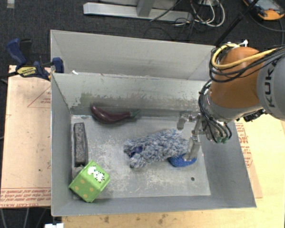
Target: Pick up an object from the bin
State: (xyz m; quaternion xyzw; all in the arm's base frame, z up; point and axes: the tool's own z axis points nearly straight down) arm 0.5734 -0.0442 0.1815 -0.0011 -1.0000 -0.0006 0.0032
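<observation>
My gripper (pixel 189 143) hangs low at the right side of the bin, open, with nothing between its fingers. One fingertip (pixel 193 155) comes down right at a small flat blue piece (pixel 180 161) on the bin floor. That piece lies against the right end of a crumpled blue-grey fuzzy cloth (pixel 155 146) in the middle of the bin. The other finger (pixel 182 122) stands higher, above the cloth's upper right corner.
A dark purple toy eggplant (pixel 110 115) lies along the back wall. Along the left wall rests a long grey block (pixel 79 142), and a green die with white markings (pixel 90 181) sits at the front left corner. The orange-covered wrist overhangs the right wall.
</observation>
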